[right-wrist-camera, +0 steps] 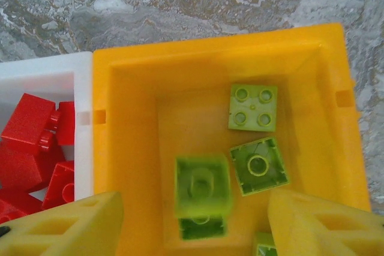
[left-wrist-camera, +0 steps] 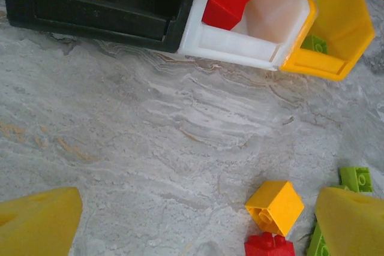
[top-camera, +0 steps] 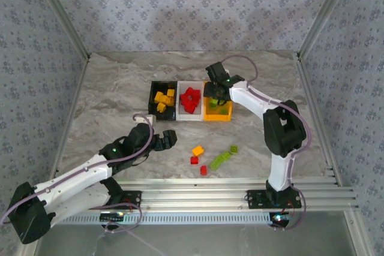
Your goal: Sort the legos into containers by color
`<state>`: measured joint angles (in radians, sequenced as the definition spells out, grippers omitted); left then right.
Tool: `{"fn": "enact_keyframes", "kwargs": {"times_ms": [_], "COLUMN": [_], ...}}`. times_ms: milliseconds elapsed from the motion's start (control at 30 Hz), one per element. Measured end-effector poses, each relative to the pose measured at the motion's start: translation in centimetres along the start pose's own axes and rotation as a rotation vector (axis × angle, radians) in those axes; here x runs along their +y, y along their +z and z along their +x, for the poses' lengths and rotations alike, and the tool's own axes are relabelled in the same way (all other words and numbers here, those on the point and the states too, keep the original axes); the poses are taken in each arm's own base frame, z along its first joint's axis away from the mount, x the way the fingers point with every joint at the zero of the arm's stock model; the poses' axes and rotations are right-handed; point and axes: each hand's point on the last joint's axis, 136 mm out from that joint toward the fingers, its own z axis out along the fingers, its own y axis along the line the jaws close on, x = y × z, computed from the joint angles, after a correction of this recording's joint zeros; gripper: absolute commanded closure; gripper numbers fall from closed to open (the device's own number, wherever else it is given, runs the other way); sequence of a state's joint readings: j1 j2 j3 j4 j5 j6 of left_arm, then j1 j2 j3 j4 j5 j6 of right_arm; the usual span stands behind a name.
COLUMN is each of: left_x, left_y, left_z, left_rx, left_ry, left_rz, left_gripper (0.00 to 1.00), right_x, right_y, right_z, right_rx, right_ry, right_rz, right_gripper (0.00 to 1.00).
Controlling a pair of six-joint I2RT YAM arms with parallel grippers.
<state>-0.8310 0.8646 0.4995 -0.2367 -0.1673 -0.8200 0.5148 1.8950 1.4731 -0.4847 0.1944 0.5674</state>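
Lime green studded bricks lay in the orange bin, one blurred between the right gripper's parted fingers, ungrasped; the left gripper also gaped, holding nothing.

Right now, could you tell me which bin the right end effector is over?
The orange bin, rightmost in the row, holding green bricks; the white bin and black bin sit leftward.

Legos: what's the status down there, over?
Left end effector open, near loose legos. Right end effector open over orange bin, green legos inside. No obstruction seen.
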Motion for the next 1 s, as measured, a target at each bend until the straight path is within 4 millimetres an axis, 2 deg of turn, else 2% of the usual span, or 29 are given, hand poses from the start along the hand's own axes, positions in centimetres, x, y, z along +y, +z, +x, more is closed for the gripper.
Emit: {"fn": "enact_keyframes", "kwargs": {"times_ms": [100,200,333,433,567,667,800,1000], "left_x": [-0.1,-0.3,-0.5,-0.1,0.5,0.7,1.2,1.8], "left_y": [-0.1,-0.5,-0.9,-0.7,-0.5,-0.4,-0.2,0.0], "left_z": [0.0,-0.2,-0.5,-0.2,0.3,0.3,0.7,1.3], "left_rx": [0.002,-0.006,-0.021,-0.017,-0.007,-0.008,-0.006,0.006], "left_ry": [0.004,0.004,-0.001,-0.003,-0.009,-0.015,-0.021,-0.021], "left_rz": [0.008,0.022,0.035,0.027,0.011,0.005,-0.008,-0.021], "left_gripper": [0.01,0.01,0.01,0.01,0.00,0.00,0.00,0.00], "right_x": [0.0,-0.6,-1.9,-3.9,-8.0,-9.7,-10.2,-8.7], "right_y": [-1.0,-4.1,-9.4,-10.9,-10.2,-9.6,-8.7,-7.0], "right_z": [0.0,1.7,5.7,9.9,15.8,18.5,20.2,21.2], "right_rx": [-0.013,-0.030,-0.070,-0.047,0.048,0.101,0.148,0.190], "right_ry": [-0.001,-0.001,0.025,0.062,0.089,0.083,0.070,0.047], "right_rz": [-0.009,-0.017,-0.046,-0.043,0.058,0.103,0.114,0.078], "right_gripper": [0.31,0.30,0.29,0.29,0.29,0.29,0.30,0.32]}}
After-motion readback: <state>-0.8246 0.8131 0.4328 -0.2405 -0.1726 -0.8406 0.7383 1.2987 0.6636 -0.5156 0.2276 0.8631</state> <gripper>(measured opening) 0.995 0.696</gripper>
